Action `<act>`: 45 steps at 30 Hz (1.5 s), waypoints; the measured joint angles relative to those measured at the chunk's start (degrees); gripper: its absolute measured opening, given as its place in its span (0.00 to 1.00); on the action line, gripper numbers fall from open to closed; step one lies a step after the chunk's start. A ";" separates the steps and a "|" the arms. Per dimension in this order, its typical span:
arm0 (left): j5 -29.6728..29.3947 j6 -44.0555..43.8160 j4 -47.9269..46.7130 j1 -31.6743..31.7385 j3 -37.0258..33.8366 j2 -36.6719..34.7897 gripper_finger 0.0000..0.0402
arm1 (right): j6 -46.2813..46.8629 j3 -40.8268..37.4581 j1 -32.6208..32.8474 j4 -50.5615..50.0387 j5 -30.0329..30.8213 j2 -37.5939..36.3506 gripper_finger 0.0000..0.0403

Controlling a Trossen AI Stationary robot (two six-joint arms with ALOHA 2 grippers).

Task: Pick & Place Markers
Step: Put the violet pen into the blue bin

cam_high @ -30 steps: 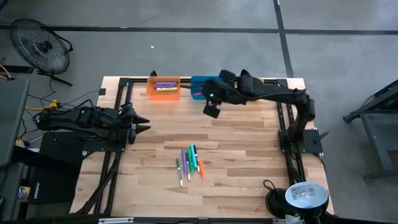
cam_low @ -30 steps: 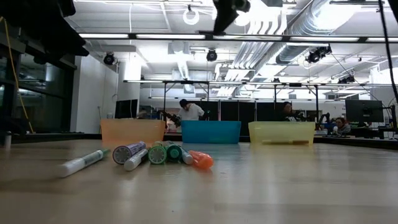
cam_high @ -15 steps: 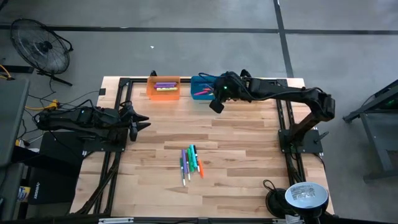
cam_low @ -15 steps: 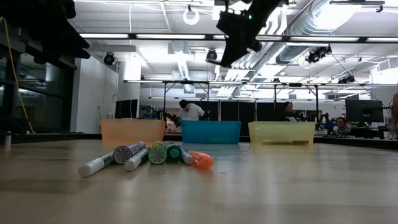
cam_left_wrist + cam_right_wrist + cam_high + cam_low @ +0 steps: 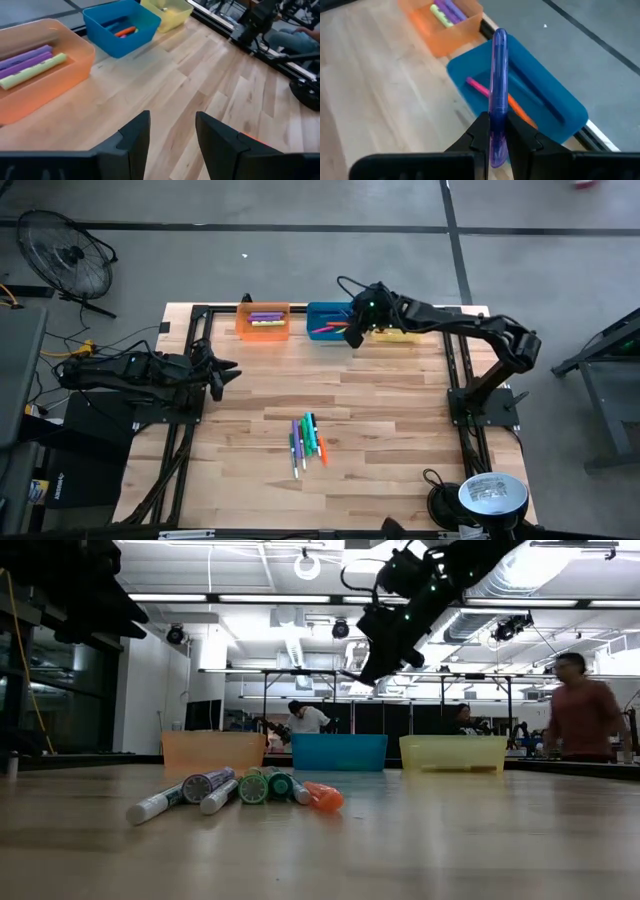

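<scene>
Several markers in green, purple, blue and orange lie side by side on the wooden table's near middle, and show as a row in the low view. My right gripper hangs over the near edge of the blue bin, shut on a purple marker. That bin holds pink, orange and blue markers. The orange bin holds purple and yellow-green ones. My left gripper waits open at the table's left side, touching nothing. My right gripper pinches the purple marker's near end between its two fingers. The marker lies along the fingers and sticks out ahead of their tips. The fingers slant down toward the table's left side. The marker is lifted clear, above the blue bin's near rim.
Orange, blue and yellow bins stand in a row along the far edge. Black frame rails run along the table's left and right sides. A person walks in the room behind. Bare wood lies between the bins and the pile.
My right gripper has sunk and gone toward the table's far edge, to the blue bin, carrying the purple marker and tipping its nose downward. My left gripper has rolled a little in place. A white-ended marker at the pile's left has rolled closer to the others.
</scene>
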 joint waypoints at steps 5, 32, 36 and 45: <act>-0.92 -1.46 0.02 0.00 0.00 0.04 0.39 | -0.70 -1.54 -3.34 5.72 -3.21 0.31 0.08; -5.18 -5.88 0.46 -0.02 0.00 2.04 0.39 | -15.39 7.13 -9.03 7.25 -11.75 14.87 0.08; -5.25 -6.91 0.34 -0.02 0.00 3.12 0.39 | -18.25 14.85 -9.01 -1.61 -11.79 19.94 0.08; -4.76 -8.47 0.31 -0.01 0.00 4.24 0.39 | -27.79 28.06 -9.01 -15.59 -11.36 28.24 0.08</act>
